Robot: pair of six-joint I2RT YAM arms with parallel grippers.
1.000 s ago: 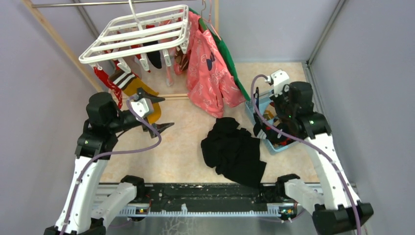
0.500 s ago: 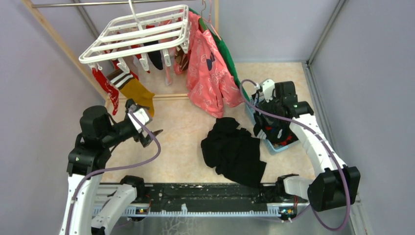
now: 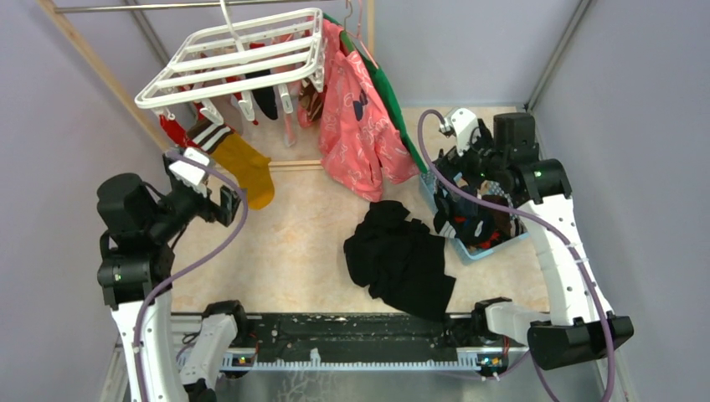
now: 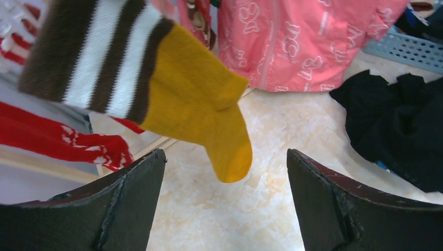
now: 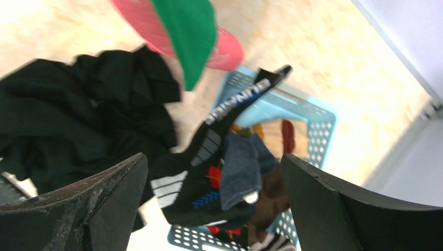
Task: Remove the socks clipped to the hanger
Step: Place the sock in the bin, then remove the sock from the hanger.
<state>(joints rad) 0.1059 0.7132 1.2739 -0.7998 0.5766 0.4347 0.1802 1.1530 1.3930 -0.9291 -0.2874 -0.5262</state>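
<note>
Socks (image 3: 247,163) hang clipped under the white hanger (image 3: 234,59) at the table's far left, a mustard sock (image 4: 203,110) with a brown-and-white striped cuff foremost and a red patterned sock (image 4: 62,141) beside it. The left gripper (image 4: 224,157) is raised toward the mustard toe with jaws spread and empty (the sock hangs just beyond them), while the right gripper (image 5: 214,157) gapes empty above a blue basket (image 5: 318,112) of socks. A black cloth heap (image 3: 402,260) lies on the pale marbled table (image 3: 293,251).

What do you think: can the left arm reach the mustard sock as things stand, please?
Probably yes: the left tool is open and faces the mustard sock, hanging free with nothing between them.
</note>
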